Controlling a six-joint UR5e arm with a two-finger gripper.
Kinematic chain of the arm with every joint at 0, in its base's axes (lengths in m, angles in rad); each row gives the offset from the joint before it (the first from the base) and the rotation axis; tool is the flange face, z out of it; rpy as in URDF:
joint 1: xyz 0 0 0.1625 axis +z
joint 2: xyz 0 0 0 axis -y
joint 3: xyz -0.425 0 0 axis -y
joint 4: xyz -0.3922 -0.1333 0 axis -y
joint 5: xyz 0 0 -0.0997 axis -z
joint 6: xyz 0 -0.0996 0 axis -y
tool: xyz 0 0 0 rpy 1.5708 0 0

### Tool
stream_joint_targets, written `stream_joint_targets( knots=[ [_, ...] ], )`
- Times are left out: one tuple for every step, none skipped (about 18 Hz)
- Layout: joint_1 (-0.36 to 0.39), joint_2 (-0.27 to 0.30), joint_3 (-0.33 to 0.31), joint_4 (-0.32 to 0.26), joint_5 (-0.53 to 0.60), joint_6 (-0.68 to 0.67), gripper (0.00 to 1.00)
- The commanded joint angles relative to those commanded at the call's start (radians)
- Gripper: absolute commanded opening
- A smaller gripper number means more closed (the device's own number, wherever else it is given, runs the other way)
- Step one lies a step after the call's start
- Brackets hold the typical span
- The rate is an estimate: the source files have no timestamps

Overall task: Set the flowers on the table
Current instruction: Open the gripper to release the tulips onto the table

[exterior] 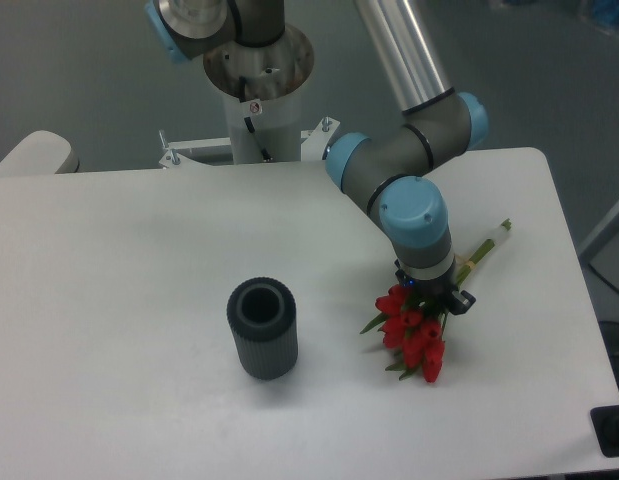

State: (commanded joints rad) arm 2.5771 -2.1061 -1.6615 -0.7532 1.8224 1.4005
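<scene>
The flowers (417, 340), a bunch of red tulips with green leaves, lie on the white table (119, 300) at the right of centre. Their long green stems (486, 247) point up and to the right. My gripper (435, 297) points straight down over the bunch, just above the flower heads where the stems meet them. The blue-capped wrist hides the fingers, so only dark bits of the gripper show on either side of the stems. I cannot tell whether the fingers are closed on the stems or apart from them.
A dark grey ribbed cylinder vase (262, 327) stands upright and empty on the table, left of the flowers. The arm's base (257, 90) stands at the table's far edge. The table's right edge (579, 300) is close to the stem tips.
</scene>
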Motion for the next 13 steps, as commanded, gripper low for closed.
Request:
stream_joint_targets(
  knots=[
    [0.000,-0.006,0.015,0.000,-0.002,0.002,0.86],
    [0.000,-0.011,0.031,0.000,-0.003,0.000,0.93],
    [-0.002,-0.012,0.049,0.000,-0.011,0.000,0.97],
    [0.000,-0.014,0.071,-0.002,-0.027,0.000,0.99],
    [0.000,-0.012,0.092,-0.002,-0.056,0.003,0.99],
    [0.000,-0.012,0.120,-0.005,-0.078,0.011,0.99],
    [-0.002,-0.012,0.155,-0.012,-0.090,0.012,0.99],
    [-0.002,-0.011,0.187,-0.017,-0.101,0.012,0.99],
    [-0.003,-0.011,0.221,-0.034,-0.116,0.014,0.99],
    [-0.003,-0.011,0.254,-0.054,-0.132,0.014,0.99],
    [-0.003,-0.011,0.287,-0.067,-0.153,0.015,0.99],
    [-0.002,-0.014,0.322,-0.071,-0.193,0.017,0.99],
    [0.000,-0.020,0.360,-0.075,-0.240,0.017,0.99]
  ],
)
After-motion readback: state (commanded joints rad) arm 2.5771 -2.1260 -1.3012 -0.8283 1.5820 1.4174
